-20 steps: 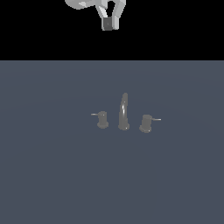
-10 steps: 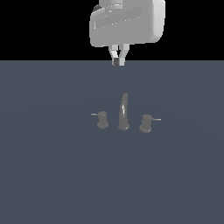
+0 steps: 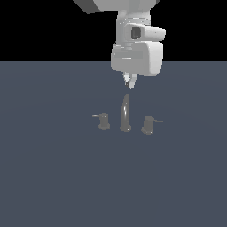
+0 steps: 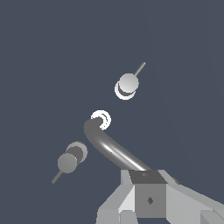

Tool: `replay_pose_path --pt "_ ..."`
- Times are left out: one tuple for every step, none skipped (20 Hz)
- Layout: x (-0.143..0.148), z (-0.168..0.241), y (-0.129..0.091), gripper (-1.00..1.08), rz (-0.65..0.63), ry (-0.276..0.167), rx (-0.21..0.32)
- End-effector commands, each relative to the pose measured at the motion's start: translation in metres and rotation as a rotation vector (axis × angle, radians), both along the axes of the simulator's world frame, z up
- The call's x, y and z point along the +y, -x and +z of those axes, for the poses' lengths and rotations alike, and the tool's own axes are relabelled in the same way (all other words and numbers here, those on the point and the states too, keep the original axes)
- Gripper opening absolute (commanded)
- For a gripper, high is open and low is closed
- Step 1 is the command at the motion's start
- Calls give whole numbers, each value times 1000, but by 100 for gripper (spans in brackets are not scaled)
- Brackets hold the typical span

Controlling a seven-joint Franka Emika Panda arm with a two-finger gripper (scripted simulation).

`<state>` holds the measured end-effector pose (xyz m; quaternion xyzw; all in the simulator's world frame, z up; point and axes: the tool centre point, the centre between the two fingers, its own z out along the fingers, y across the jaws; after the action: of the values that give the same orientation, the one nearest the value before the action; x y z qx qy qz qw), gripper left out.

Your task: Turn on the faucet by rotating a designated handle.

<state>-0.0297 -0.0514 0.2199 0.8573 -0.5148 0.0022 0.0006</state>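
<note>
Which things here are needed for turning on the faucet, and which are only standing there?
Needed: handle with its lever toward the exterior view's right; gripper.
Not needed: spout; other handle, lever toward the left.

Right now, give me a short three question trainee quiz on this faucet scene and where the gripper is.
1. True or false: the gripper touches the handle.
2. The gripper hangs above which part? A) the spout B) the smaller stub C) bare floor
3. Toward which side of the exterior view does the handle's thin lever point?

Key: 1 false, it is above and apart. 2 A. 3 the exterior view's right.
</note>
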Motion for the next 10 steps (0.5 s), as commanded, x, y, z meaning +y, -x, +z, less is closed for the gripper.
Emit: replay_pose_path --pt "-11 -18 -12 -100 -71 1 0" --pt "-16 -25 -16 -100 -99 1 0" --pt "-21 -32 -21 -100 -127 1 0" --pt "-27 -39 -25 -100 -156 1 0" --pt "-32 -46 -29 -100 -185 1 0" --pt "-38 -53 -33 -100 -215 1 1" --pt "-44 -61 -37 -100 -244 1 1" --pt "-50 -68 -41 -100 -274 2 1" --pt "-56 -75 -44 -100 -305 2 1" --pt "-62 -83 -48 -100 -335 2 1"
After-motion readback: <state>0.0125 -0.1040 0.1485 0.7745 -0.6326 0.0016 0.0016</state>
